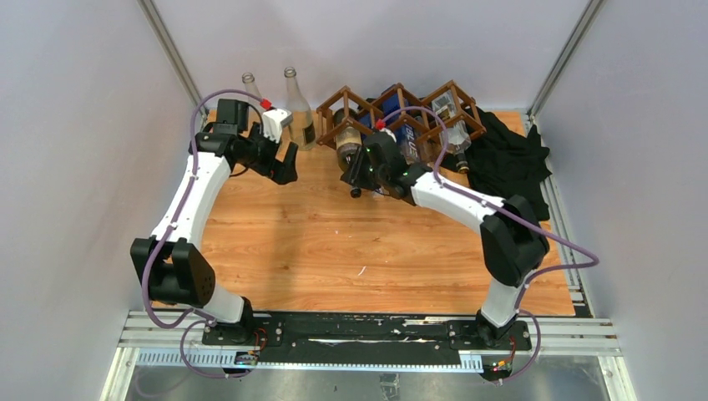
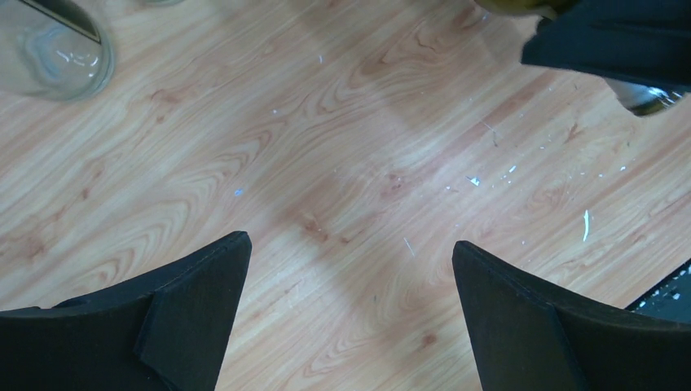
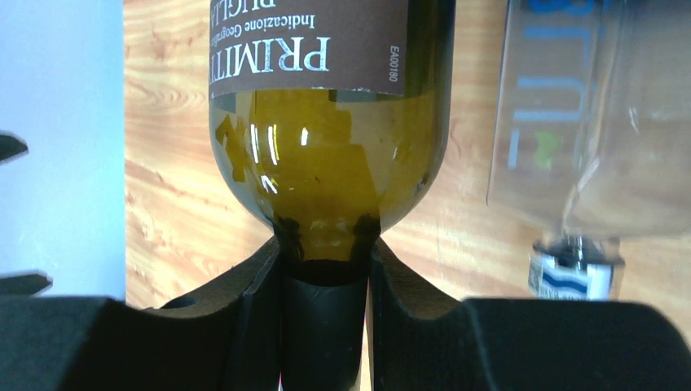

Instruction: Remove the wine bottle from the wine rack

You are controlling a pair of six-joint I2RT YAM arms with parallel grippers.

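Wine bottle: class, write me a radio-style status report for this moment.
Right end effector shut on wine bottle neck. Left end effector open. Bottle in wine rack; clear bottle alongside.

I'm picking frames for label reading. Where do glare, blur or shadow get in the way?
Right wrist: highlights streak the wine bottle, yet its upside-down label is sharp; the clear bottle beside it looks softer. Left wrist: a soft shadow crosses the table; the black fingers show little detail. Top external: even light, but wine rack labels are too small.
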